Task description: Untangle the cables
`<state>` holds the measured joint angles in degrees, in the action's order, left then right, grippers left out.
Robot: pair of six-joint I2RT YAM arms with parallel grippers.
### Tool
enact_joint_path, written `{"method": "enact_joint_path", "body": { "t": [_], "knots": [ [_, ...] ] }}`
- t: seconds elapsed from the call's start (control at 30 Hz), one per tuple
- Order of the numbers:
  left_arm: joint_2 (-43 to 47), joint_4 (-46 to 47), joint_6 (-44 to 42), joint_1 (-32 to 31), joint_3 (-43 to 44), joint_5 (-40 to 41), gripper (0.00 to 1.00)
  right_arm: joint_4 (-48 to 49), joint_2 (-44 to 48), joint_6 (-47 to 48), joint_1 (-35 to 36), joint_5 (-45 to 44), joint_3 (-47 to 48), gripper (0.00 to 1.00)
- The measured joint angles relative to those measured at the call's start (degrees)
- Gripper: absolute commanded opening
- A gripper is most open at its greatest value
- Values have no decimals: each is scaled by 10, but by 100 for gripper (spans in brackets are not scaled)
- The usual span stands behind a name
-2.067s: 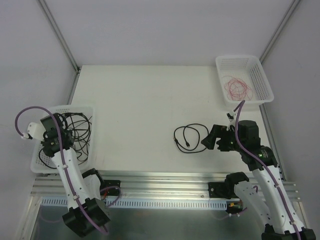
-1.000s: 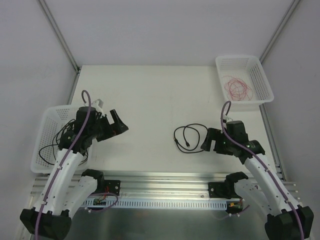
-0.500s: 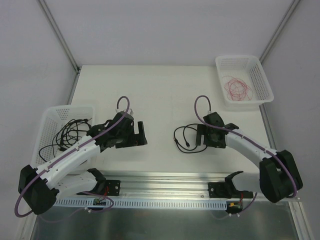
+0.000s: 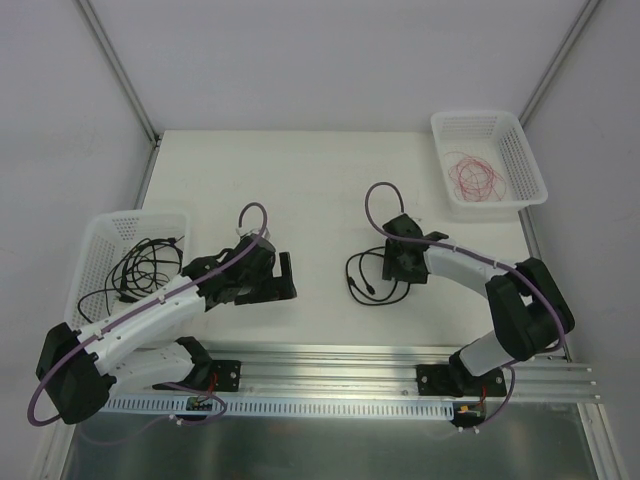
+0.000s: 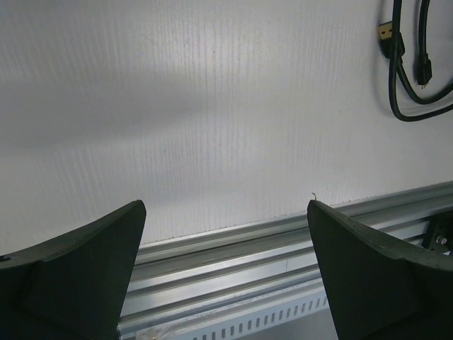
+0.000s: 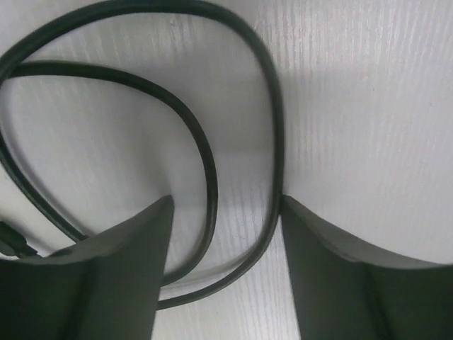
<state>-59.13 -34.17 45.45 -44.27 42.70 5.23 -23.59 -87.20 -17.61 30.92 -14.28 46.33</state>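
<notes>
judging by how things lie, the job looks well along. the red wire [image 4: 475,178] sits alone in the far basket [image 4: 530,160], well away from either pair of fingers. a bunch of black cables [image 4: 140,265] lies in the side basket [image 4: 100,225], behind the left gripper [image 5: 226,205]. one black cable [image 6: 210,170] remains looped on the table [image 4: 300,180]. the right gripper [image 6: 226,202] is down over it, fingers partly apart with two strands between them, not pinched as far as i can see. the left gripper's fingers gape wide, holding nothing, with the loop off beyond one fingertip.
</notes>
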Motion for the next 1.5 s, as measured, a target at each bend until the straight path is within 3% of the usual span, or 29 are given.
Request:
{"method": "enact_joint_path", "body": {
  "t": [0.03,0.1,0.13,0.2,0.4,0.73,0.97,1.2,1.23,1.3,1.33,1.37,1.5],
  "knots": [
    [0,3,2,0,-2,0,99,1,-2,-1,0,0,2,48],
    [0,5,4,-1,-5,0,99,2,-3,-3,0,-1,2,35],
    [0,7,5,-1,-7,0,99,3,-3,-3,1,-2,2,16],
    [0,9,7,-1,-9,0,99,2,-3,-2,1,-8,2,2],
    [0,18,26,-19,-10,3,99,5,7,-7,42,-15,-3,1],
    [3,60,68,-57,-10,10,99,8,106,-47,185,-10,4,1],
    [46,102,94,-64,-10,11,90,29,154,-68,262,-33,15,1],
    [53,126,112,-68,-22,13,53,58,169,-78,299,-47,15,1],
    [52,127,113,-68,-24,13,36,60,169,-78,301,-48,15,1],
    [48,129,116,-71,-24,14,18,66,169,-79,306,-48,15,1],
    [47,130,116,-72,-24,15,5,69,169,-79,308,-48,15,1],
    [47,132,118,-75,-24,16,0,71,169,-79,310,-49,15,1],
    [47,139,113,-79,-24,20,0,73,169,-81,314,-52,14,2]
  ]
}}
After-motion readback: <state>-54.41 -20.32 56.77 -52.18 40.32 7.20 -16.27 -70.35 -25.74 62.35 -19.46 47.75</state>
